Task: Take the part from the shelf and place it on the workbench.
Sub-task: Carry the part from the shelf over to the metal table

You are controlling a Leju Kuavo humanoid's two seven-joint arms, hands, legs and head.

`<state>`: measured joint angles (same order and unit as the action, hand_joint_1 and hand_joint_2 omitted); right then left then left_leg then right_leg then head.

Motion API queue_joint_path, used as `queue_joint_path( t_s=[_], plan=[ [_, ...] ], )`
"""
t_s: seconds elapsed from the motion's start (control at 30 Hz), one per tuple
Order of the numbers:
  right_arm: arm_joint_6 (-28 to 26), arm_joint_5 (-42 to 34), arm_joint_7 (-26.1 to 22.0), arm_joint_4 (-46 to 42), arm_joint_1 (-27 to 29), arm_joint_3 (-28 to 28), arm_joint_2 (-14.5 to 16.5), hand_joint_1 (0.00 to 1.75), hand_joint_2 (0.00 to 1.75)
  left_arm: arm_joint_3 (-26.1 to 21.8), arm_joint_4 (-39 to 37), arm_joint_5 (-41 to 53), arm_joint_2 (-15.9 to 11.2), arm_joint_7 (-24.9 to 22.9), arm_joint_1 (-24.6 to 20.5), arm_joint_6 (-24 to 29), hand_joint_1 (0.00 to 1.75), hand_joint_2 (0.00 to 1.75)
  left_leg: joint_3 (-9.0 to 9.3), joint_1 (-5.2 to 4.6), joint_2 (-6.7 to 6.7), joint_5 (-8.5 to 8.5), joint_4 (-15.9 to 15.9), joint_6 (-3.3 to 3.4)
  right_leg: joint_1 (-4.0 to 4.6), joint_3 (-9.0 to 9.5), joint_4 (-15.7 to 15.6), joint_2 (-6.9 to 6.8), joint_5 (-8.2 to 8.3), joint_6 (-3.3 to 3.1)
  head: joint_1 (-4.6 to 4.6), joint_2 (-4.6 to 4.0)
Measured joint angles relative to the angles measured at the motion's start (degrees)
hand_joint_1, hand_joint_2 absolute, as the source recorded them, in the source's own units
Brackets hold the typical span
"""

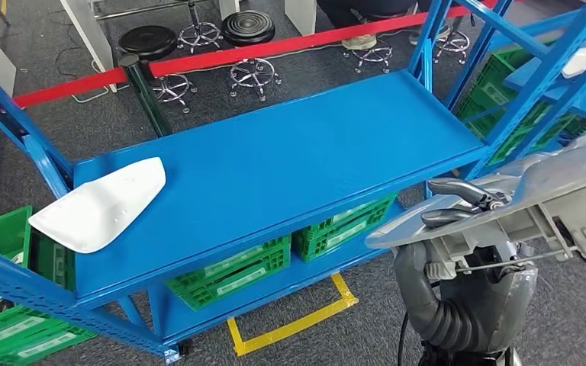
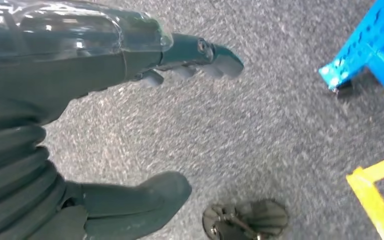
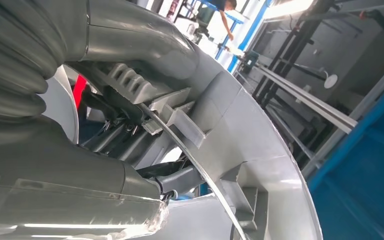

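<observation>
One grey part [image 1: 503, 194] within right hand [image 1: 469, 200] fingers [image 1: 458, 188].

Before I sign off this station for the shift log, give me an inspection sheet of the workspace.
Surface: blue shelf top, bare except one part.
Job's things: white part lies at the shelf's left end; grey part held in the right hand.
Clutter: green crates on the lower shelf.
Hands: right hand grips the grey part; left hand hangs over the floor, holding nothing.
Cables: thin cord on the floor.
Surroundings: red barrier, stools, yellow floor tape.
</observation>
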<state>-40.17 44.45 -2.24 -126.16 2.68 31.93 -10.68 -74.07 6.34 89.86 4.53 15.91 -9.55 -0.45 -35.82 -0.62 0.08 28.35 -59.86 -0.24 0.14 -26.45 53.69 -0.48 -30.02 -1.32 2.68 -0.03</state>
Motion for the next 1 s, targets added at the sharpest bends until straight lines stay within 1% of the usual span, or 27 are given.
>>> queue_joint_path(
  t_s=[0.07,0.1,0.13,0.17,0.2,0.23,0.27,0.3,0.33,0.37,0.43,0.47,0.5,0.53,0.57,0.6,0.63,0.67,0.7,0.73,0.77,0.83,0.87,0.9,0.93,0.97,1.0],
  plan=[
    [0.0,0.2,0.4,0.0,0.1,0.0,0.0,1.75,1.75,0.0,-0.1,0.0,0.1,0.0,0.0,0.0,0.0,1.75,-1.84,0.44,-0.07,5.84,-6.5,-0.65,-0.09,-1.39,0.2,-0.12,1.08,-0.15,-0.62,0.0],
    [0.0,0.4,0.8,0.0,0.1,0.0,0.0,1.75,1.75,-0.1,-0.1,0.0,0.1,0.0,0.0,-0.1,0.0,1.75,-2.55,0.67,-0.07,7.9,-10.0,-0.91,-0.11,-2.28,0.5,-0.16,1.56,-0.1,-0.86,0.01],
    [0.0,0.5,1.4,0.0,0.1,0.0,0.0,1.75,1.75,-0.1,-0.2,0.0,0.1,-0.2,0.0,-0.1,0.0,1.75,-2.69,0.87,-0.08,8.57,-12.4,-1.15,-0.13,-3.24,0.8,-0.19,2.0,0.0,-1.01,0.01],
    [0.0,0.7,2.1,0.0,0.0,0.0,-0.1,1.75,1.75,-0.2,-0.2,0.0,0.1,-0.4,0.0,-0.2,0.0,1.75,-2.03,1.04,-0.07,7.9,-13.2,-1.33,-0.18,-4.23,1.3,-0.21,2.41,0.16,-1.12,0.01],
    [0.0,1.0,3.0,0.0,0.0,0.0,-0.1,1.75,1.75,-0.2,-0.2,0.0,0.2,-0.6,0.0,-0.3,0.0,1.75,-0.44,1.21,-0.07,6.33,-12.2,-1.49,-0.28,-5.25,1.8,-0.23,2.77,0.38,-1.22,0.01],
    [0.0,1.2,3.8,0.0,-0.2,0.1,-0.3,1.75,1.75,-0.2,-0.2,0.0,0.3,-0.9,0.0,-0.4,0.0,1.75,2.01,1.38,-0.08,4.71,-9.4,-1.63,-0.38,-6.22,2.5,-0.23,3.08,0.66,-1.31,0.01],
    [0.0,1.5,4.6,0.0,-0.4,0.1,-0.4,1.75,1.75,-0.2,-0.2,0.0,0.4,-1.1,-0.1,-0.4,0.0,1.75,4.78,1.46,-0.13,3.95,-5.6,-1.75,-0.42,-7.11,3.1,-0.21,3.32,0.96,-1.37,0.01],
    [0.1,1.7,5.4,-0.1,-0.6,0.2,-0.7,1.75,1.75,-0.2,-0.2,0.0,0.6,-1.3,-0.1,-0.5,0.0,1.75,7.19,1.45,-0.23,3.92,-2.0,-1.62,-0.44,-7.79,3.7,-0.2,3.57,1.3,-1.43,0.01],
    [0.1,2.0,6.3,-0.1,-0.8,0.3,-1.0,1.75,1.75,-0.2,-0.2,0.0,0.9,-1.6,-0.1,-0.6,0.0,1.75,8.7,1.36,-0.36,4.4,0.7,-1.43,-0.45,-8.25,4.1,-0.2,3.87,1.66,-1.48,0.01],
    [0.3,2.4,7.2,-0.2,-1.2,0.4,-1.3,1.75,1.75,-0.2,-0.2,0.0,1.1,-1.8,-0.1,-0.7,0.0,1.75,9.27,1.2,-0.5,4.96,2.0,-1.12,-0.47,-8.59,4.4,-0.2,4.25,2.02,-1.52,0.01],
    [0.7,3.2,9.1,-0.4,-1.7,0.6,-2.2,1.75,1.75,-0.2,-0.2,0.0,1.7,-2.3,-0.1,-1.0,0.0,1.75,8.68,1.06,-0.53,4.69,2.5,-0.04,-0.67,-9.04,4.6,-0.16,4.75,2.8,-1.59,0.01],
    [0.8,3.6,9.7,-0.5,-2.0,0.8,-2.6,1.75,1.75,-0.2,-0.2,0.0,1.9,-2.5,0.0,-1.1,0.0,1.75,8.2,1.06,-0.48,4.21,2.6,0.58,-0.77,-9.42,5.1,-0.08,3.95,3.16,-1.55,0.01],
    [1.0,3.9,10.3,-0.6,-2.2,0.9,-3.1,1.75,1.75,-0.2,-0.2,0.0,2.2,-2.7,0.0,-1.1,0.0,1.75,7.65,1.08,-0.41,3.6,2.6,1.21,-0.83,-9.9,6.5,-0.01,2.09,3.45,-1.41,0.01],
    [1.1,4.1,10.8,-0.7,-2.4,1.0,-3.5,1.75,1.75,-0.2,-0.2,0.0,2.4,-3.0,-0.1,-1.2,0.0,1.75,6.99,1.05,-0.35,2.95,2.7,1.7,-0.88,-10.53,8.9,0.05,-0.7,3.67,-1.18,0.01],
    [1.3,4.4,11.4,-0.8,-2.7,1.2,-3.9,1.75,1.75,-0.2,-0.2,0.0,2.5,-3.3,0.0,-1.3,0.0,1.75,6.26,0.92,-0.33,2.3,2.7,1.98,-0.88,-11.2,12.2,0.08,-3.71,3.83,-0.84,0.01],
    [1.5,4.7,12.0,-0.8,-3.0,1.5,-4.3,1.75,1.75,-0.2,-0.2,0.0,2.7,-3.6,0.0,-1.3,0.0,1.75,5.48,0.77,-0.27,1.65,2.6,2.18,-0.87,-11.69,15.7,0.09,-6.05,3.89,-0.57,0.01],
    [1.6,5.0,12.6,-0.9,-3.3,1.7,-4.7,1.75,1.75,-0.2,-0.2,0.0,2.9,-3.8,0.0,-1.4,0.0,1.75,4.61,0.57,-0.21,0.98,2.6,2.31,-0.85,-11.8,18.5,0.11,-7.11,3.86,-0.3,0.01],
    [1.6,5.3,13.1,-0.9,-3.5,1.9,-5.0,1.75,1.75,-0.2,-0.2,0.0,3.0,-3.7,0.0,-1.4,0.0,1.75,3.72,0.34,-0.15,0.31,2.6,2.39,-0.81,-11.25,19.8,0.12,-6.73,3.68,-0.04,0.01],
    [1.5,5.6,13.5,-1.0,-3.6,2.1,-5.3,1.75,1.75,-0.2,-0.2,0.0,3.1,-3.6,0.0,-1.3,0.0,1.75,2.88,0.11,-0.11,-0.34,2.5,2.42,-0.73,-9.9,19.3,0.15,-5.34,3.34,0.19,0.01],
    [1.4,5.8,13.9,-1.1,-3.9,2.2,-5.6,1.75,1.75,-0.2,-0.2,0.0,3.2,-3.3,0.0,-1.1,0.0,1.75,2.12,-0.12,-0.09,-0.98,2.5,2.42,-0.53,-7.55,16.6,0.2,-3.57,2.78,0.39,0.01],
    [1.3,5.9,14.0,-1.3,-4.3,2.4,-5.8,1.75,1.75,-0.2,-0.2,0.0,3.3,-2.9,0.0,-0.8,0.0,1.75,1.53,-0.3,-0.06,-1.54,2.5,2.4,-0.22,-4.62,12.7,0.3,-2.31,2.1,0.48,0.01],
    [1.2,6.0,14.2,-1.7,-4.9,2.6,-6.2,1.75,1.75,-0.2,-0.2,0.0,3.4,-2.2,0.0,-0.2,0.0,1.75,0.74,-0.62,0.05,-2.6,2.5,2.12,0.38,0.92,4.1,0.4,-2.02,0.9,0.42,0.01],
    [1.3,6.0,14.2,-1.8,-5.3,2.7,-6.3,1.75,1.75,-0.2,-0.2,0.0,3.4,-1.9,0.0,0.0,0.0,1.75,0.44,-0.66,0.18,-3.12,2.5,1.89,0.58,2.26,1.7,0.43,-2.41,0.62,0.27,0.01],
    [1.3,6.0,14.2,-1.9,-5.5,2.9,-6.4,1.75,1.75,-0.2,-0.2,0.0,3.3,-1.5,0.0,0.1,0.0,1.75,0.14,-0.71,0.31,-3.7,2.5,1.61,0.69,2.74,0.3,0.41,-2.53,0.47,0.21,0.01],
    [1.3,6.1,14.2,-2.0,-5.6,3.0,-6.6,1.75,1.75,-0.2,-0.2,0.0,3.3,-0.9,0.0,0.1,0.0,1.75,-0.23,-0.67,0.4,-3.98,2.4,1.33,0.57,2.49,-0.2,0.29,-2.2,0.45,0.16,0.01],
    [1.3,6.2,14.2,-2.0,-5.7,3.1,-6.6,1.75,1.75,-0.2,-0.2,0.0,3.2,-0.3,0.0,0.1,0.0,1.75,-0.68,-0.63,0.36,-3.43,2.0,1.02,0.43,2.0,-0.4,0.14,-1.67,0.31,0.11,0.01],
    [1.2,6.3,14.2,-2.0,-5.8,3.2,-6.7,1.75,1.75,-0.2,-0.2,0.0,3.2,0.2,0.1,0.1,0.0,1.75,-1.27,-0.56,0.25,-1.8,0.7,0.7,0.27,1.47,-0.6,-0.05,-1.06,0.1,-0.04,0.01]
  ],
)
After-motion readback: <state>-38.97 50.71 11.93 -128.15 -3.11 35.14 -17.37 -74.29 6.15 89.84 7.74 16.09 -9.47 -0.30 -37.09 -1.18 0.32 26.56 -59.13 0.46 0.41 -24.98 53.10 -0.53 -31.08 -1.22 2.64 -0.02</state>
